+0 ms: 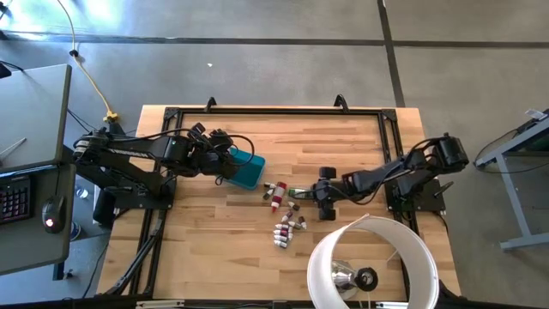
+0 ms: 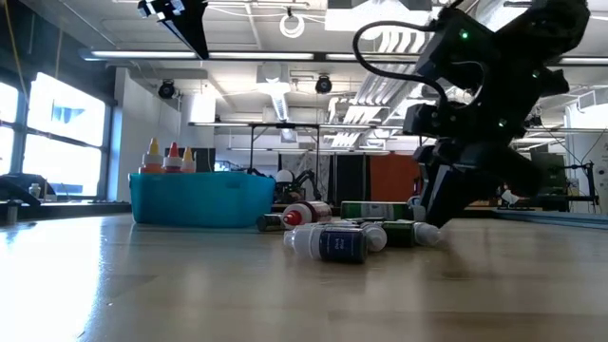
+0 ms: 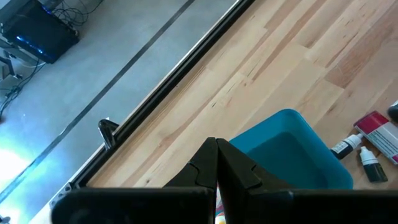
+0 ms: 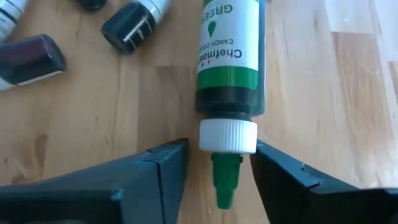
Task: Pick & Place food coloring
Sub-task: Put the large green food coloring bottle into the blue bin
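The food coloring bottles lie scattered on their sides mid-table (image 1: 287, 225), and a few stand in the teal bin (image 2: 173, 157). A green bottle (image 4: 229, 56) lies on the wood with its white collar and green tip between the fingers of my right gripper (image 4: 221, 171), which is open and low at the table (image 1: 312, 194) (image 2: 432, 223). My left gripper (image 3: 216, 155) is shut and empty and hovers over the teal bin (image 1: 247, 172) (image 3: 292, 155). My right gripper points steeply down from the table's right side, along the lying green bottle. One finger (image 4: 273, 171) stands right against the white collar (image 4: 228, 135) and the other stands a little off it. Whether either finger touches, I cannot tell.
A red-labelled bottle (image 1: 276, 194) and small dark ones (image 4: 134, 25) lie left of the green bottle. A white round lamp shade (image 1: 373, 257) stands at the near edge by the right arm. A black rail frames the table (image 1: 274, 110). Bare wood lies toward the near left.
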Controlling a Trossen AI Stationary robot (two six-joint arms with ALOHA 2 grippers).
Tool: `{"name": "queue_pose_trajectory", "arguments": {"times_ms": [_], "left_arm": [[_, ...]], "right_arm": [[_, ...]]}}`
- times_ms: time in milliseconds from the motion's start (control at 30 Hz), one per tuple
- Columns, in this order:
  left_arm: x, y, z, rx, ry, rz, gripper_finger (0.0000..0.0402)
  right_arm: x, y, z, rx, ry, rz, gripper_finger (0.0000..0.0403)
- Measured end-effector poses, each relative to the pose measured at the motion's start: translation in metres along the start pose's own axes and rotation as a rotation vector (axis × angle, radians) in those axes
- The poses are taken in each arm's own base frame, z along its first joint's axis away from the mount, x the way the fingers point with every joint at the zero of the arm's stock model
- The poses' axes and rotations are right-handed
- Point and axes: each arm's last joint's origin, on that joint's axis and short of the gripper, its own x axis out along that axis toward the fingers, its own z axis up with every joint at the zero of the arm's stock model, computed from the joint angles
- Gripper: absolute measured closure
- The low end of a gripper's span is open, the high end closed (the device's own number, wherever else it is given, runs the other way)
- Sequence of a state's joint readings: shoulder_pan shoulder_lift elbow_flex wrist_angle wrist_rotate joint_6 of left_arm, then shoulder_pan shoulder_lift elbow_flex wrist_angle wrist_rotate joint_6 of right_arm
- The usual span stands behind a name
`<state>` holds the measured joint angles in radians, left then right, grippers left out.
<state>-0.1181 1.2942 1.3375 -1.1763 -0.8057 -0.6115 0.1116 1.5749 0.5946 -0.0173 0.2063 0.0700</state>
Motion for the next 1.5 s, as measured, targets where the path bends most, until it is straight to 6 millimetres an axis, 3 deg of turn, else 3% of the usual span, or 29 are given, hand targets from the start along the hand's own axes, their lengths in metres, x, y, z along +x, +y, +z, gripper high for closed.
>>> {"name": "queue_pose_trajectory", "arguments": {"times_ms": [267, 500, 667, 867, 1133, 1500], "left_arm": [[0.000, 0.000, 0.000, -0.007, 0.001, -0.002, 0.0402], [0.000, 0.000, 0.000, -0.022, 0.002, -0.003, 0.0402], [0.000, 0.000, 0.000, -0.028, 0.000, -0.004, 0.0402], [0.000, -0.002, 0.002, -0.049, -0.017, -0.016, 0.0402], [0.000, -0.004, 0.005, -0.075, -0.035, -0.032, 0.0402], [0.000, -0.004, 0.005, -0.079, -0.037, -0.040, 0.0402]], "right_arm": [[0.004, 0.001, -0.007, 0.026, -0.132, 0.043, 0.0263], [0.005, 0.000, -0.029, 0.045, -0.239, 0.042, 0.0258], [0.001, -0.002, -0.046, 0.058, -0.381, 0.068, 0.0257], [-0.007, -0.002, -0.052, 0.053, -0.514, 0.137, 0.0256], [-0.007, -0.002, -0.045, 0.056, -0.537, 0.136, 0.0252], [-0.005, -0.003, -0.049, 0.057, -0.482, 0.064, 0.0203]]}}
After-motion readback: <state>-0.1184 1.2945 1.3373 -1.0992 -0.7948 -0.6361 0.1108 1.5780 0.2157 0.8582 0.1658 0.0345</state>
